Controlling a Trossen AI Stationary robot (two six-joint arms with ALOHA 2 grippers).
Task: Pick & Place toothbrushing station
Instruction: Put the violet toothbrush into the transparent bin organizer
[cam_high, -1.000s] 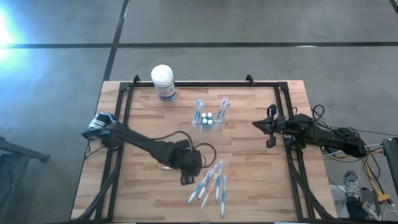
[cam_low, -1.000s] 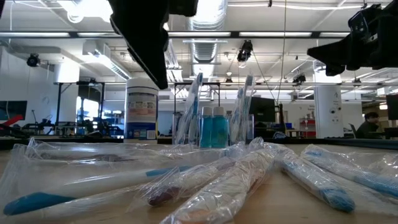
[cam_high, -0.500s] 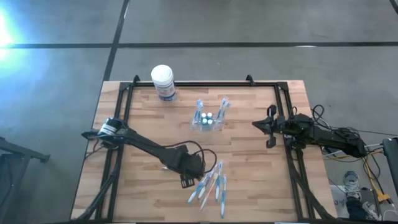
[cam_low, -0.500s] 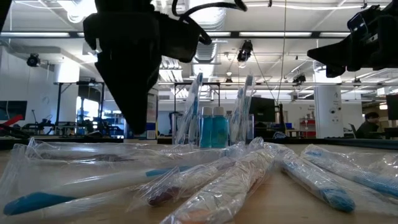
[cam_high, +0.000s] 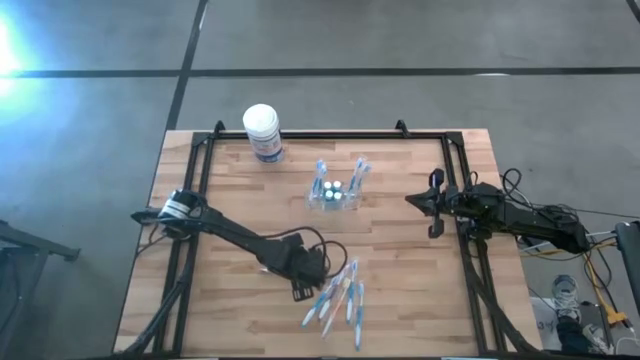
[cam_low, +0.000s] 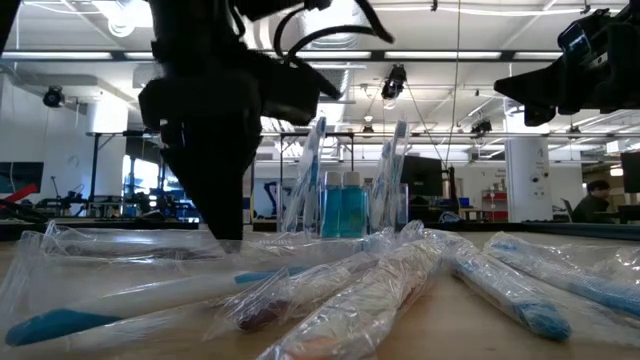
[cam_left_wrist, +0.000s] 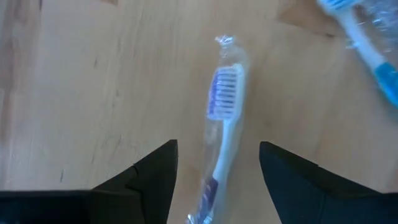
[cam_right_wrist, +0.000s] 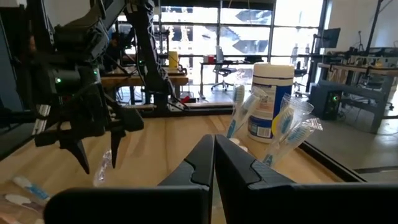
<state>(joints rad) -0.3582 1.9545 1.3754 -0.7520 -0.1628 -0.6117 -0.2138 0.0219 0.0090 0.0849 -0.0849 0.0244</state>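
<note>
The see-through holder (cam_high: 333, 197) stands on the table's middle, toward the far edge, with four blue bottles and wrapped toothbrushes upright in it; it also shows in the low view (cam_low: 345, 215). My left gripper (cam_high: 300, 288) is open, low over the table at the left edge of a pile of wrapped toothbrushes (cam_high: 337, 302). In the left wrist view its fingers (cam_left_wrist: 155, 177) stand on either side of one wrapped toothbrush with a purple-and-white head (cam_left_wrist: 221, 118), which lies flat on the wood. My right gripper (cam_high: 432, 208) is shut and empty, raised at the table's right side.
A white tub with a blue label (cam_high: 262, 131) stands at the far edge, left of the holder. A black frame rail (cam_high: 300, 137) runs around the table. Bare wood lies between the holder and the toothbrush pile.
My left gripper has gone down toward the table and a little toward the near edge, ending with its fingers low beside the toothbrush pile. The toothbrushes and the holder have stayed where they were.
</note>
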